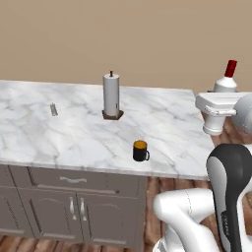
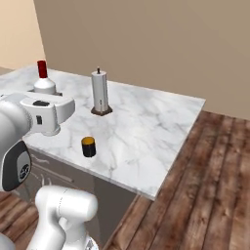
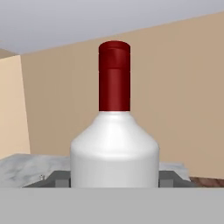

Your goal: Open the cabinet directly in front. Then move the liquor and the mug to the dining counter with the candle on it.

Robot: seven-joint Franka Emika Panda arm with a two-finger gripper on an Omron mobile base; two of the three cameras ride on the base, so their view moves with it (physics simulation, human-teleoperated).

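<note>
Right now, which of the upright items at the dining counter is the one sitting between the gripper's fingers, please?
It is the liquor, the white bottle with the red cap, held in the gripper. The black mug, the paper-towel roll and the tiny candle stand free on the dining counter.

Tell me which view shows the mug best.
The left base view: the mug shows its handle and orange inside, standing on the counter. The right base view shows it smaller, handle hidden.
</note>
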